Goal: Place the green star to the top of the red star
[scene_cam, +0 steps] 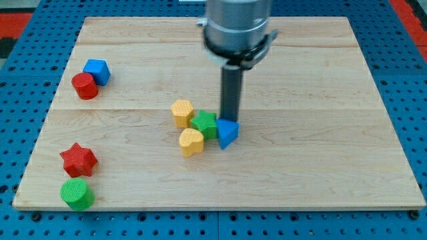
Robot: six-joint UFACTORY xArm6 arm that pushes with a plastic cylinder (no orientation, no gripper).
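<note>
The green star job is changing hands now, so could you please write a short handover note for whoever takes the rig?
My tip sits mid-board, at the green star's upper right, just above the blue block.
The green star is wedged between two yellow blocks on its left and the blue block on its right.
The red star lies far off, near the view's bottom left, above a green cylinder.
Done: nothing visible yet.
Left: push the green star across to just above the red star.

The table (320, 80) is a pale wooden board made of long planks joined edge to edge, its grain running left to right. It lies on a blue perforated base (400, 87) dotted with regular holes. At 2 top corners, red patches (407, 12) show. Light is even and soft.
</note>
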